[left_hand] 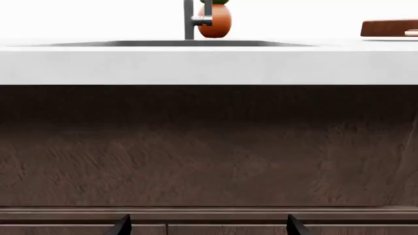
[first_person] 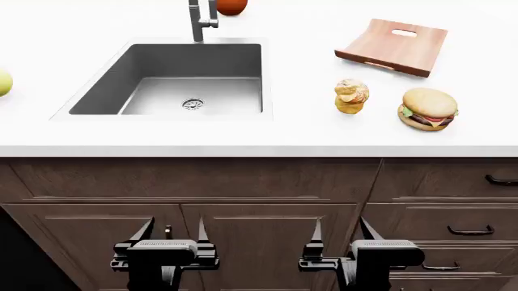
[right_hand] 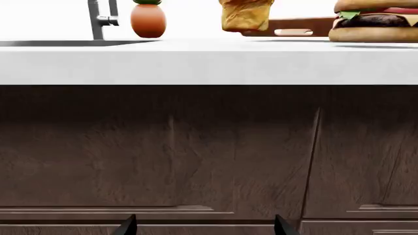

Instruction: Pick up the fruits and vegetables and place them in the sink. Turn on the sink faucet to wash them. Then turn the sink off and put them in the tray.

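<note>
Here we see the sink (first_person: pixel 174 63) sunk into the white counter (first_person: pixel 307 130), toward its left part, and nothing lies in the basin: only the round drain (first_person: pixel 193 104) shows on its light floor. The faucet (first_person: pixel 198 21) rises at the sink's back rim, with an orange-brown pot (first_person: pixel 232 5) just behind it near the counter's back edge.

The wooden tray (first_person: pixel 394 46) sits toward the back right of the counter, tilted at an angle to the edges, and we see nothing on it; its handle cutout (first_person: pixel 404 33) faces the back. In front of the tray, nearer the counter's front edge, stand a tan pastry stack (first_person: pixel 350 96) and, to its right, a burger (first_person: pixel 428 109), apart from each other and from the tray.

Of the fruits, we can find only a pale yellow-green fruit (first_person: pixel 4 82), cut off at the left edge of the head view, on the counter well left of the sink. The lemon is not in view.

Both arms hang below the counter, before the dark cabinet doors (first_person: pixel 259 236). The left gripper (first_person: pixel 171 230) has its fingers spread and hold nothing; the right gripper (first_person: pixel 338 229) likewise has its fingers spread around nothing.

We can read no writing or labels anywhere.
</note>
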Robot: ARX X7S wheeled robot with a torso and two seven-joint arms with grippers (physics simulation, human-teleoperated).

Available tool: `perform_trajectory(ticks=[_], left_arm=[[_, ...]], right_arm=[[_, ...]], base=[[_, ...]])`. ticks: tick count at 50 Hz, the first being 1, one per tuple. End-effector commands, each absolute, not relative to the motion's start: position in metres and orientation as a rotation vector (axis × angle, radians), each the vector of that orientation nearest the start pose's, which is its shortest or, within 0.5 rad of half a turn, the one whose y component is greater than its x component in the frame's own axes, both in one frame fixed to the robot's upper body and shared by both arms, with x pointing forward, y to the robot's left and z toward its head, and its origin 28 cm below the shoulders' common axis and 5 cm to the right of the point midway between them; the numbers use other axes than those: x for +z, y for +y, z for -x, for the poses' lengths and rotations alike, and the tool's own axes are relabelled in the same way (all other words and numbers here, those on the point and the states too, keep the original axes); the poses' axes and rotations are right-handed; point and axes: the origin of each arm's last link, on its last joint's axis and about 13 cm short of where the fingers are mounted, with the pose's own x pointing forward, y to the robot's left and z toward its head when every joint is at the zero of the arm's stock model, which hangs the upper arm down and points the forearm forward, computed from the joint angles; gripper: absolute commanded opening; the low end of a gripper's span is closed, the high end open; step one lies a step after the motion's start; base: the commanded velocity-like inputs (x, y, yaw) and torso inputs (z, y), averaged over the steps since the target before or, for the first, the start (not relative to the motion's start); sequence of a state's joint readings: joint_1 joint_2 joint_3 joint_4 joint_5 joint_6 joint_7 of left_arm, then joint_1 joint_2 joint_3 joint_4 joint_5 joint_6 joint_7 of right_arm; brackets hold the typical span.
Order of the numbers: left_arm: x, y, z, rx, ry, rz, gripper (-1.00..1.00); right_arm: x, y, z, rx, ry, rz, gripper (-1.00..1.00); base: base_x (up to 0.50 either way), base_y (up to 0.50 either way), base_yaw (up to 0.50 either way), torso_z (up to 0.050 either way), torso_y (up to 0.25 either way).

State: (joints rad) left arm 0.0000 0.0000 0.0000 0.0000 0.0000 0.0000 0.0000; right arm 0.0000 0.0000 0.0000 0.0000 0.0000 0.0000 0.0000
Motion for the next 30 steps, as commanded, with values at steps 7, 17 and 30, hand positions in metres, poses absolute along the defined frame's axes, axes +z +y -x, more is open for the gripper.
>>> perform_trajectory(ticks=[7, 17, 30], left_arm=[[0.025, 0.204, -0.211, -0.028, 0.030, -0.027, 1.00], [0.085, 0.207, -0.213, -0.064, 0.017, -0.011, 1.00], [0.191, 0.221, -0.207, -0.103, -0.066, -0.027, 1.00]], right_arm=[[0.021, -0.097, -0.212, -0.001, 0.013, 0.021, 1.00], [0.066, -0.107, -0.209, 0.027, -0.021, 0.061, 1.00], [0.161, -0.121, -0.204, 0.076, -0.159, 0.093, 1.00]], base=[[0.00, 0.00, 0.00, 0.000, 0.000], [0.00, 0.00, 0.00, 0.000, 0.000], [0.00, 0.00, 0.00, 0.000, 0.000]])
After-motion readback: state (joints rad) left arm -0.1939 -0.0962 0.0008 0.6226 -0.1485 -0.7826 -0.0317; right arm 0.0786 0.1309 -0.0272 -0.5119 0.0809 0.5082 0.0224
